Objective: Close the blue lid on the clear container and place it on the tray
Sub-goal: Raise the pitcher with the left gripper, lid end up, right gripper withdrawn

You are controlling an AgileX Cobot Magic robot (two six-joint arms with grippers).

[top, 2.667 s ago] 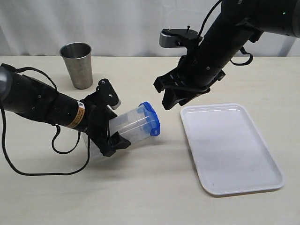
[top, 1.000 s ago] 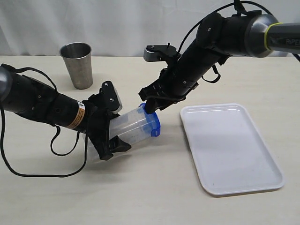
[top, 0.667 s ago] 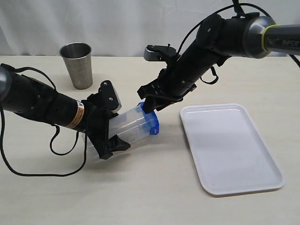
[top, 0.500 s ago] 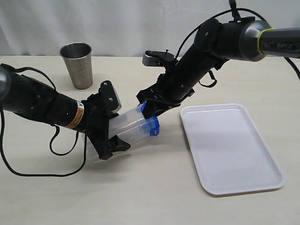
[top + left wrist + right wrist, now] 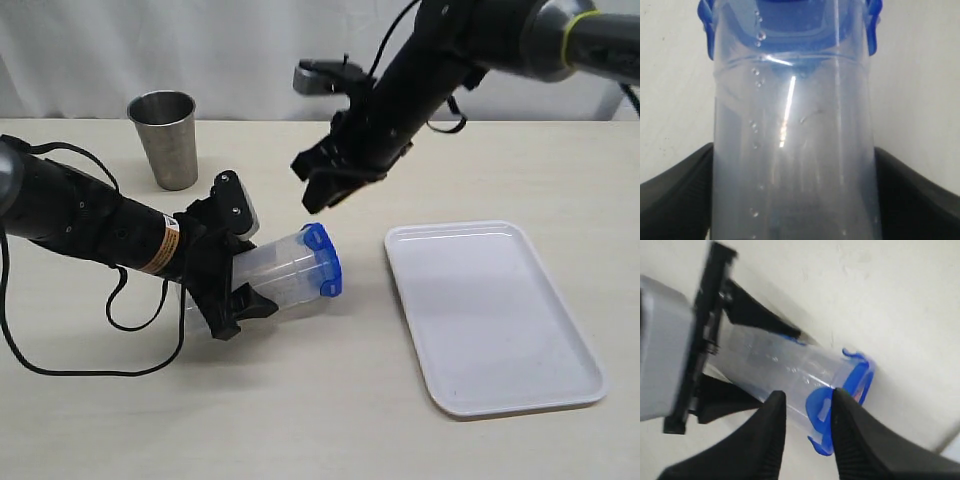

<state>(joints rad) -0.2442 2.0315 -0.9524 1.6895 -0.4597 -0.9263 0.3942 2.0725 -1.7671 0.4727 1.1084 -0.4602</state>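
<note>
The clear container point(image 5: 278, 268) lies tilted just above the table, mouth toward the tray point(image 5: 500, 340), with my left gripper point(image 5: 238, 255) shut on its body. The blue lid point(image 5: 324, 260) sits over its mouth. In the left wrist view the container point(image 5: 790, 125) fills the space between the black fingers point(image 5: 675, 190), with the lid point(image 5: 790, 12) at its far end. My right gripper point(image 5: 314, 188) hangs open above the lid, clear of it. The right wrist view shows that gripper point(image 5: 807, 399) looking down on the lid point(image 5: 863, 380) and container point(image 5: 770, 357), holding nothing.
A shiny steel cup point(image 5: 165, 137) stands upright at the back left. The white tray lies flat on the right with nothing on it. A black cable point(image 5: 60, 368) loops on the table below my left arm.
My right gripper, which was down against the lid's upper edge, has lifted up and away. The left gripper still holds the container, now tilted a little flatter.
</note>
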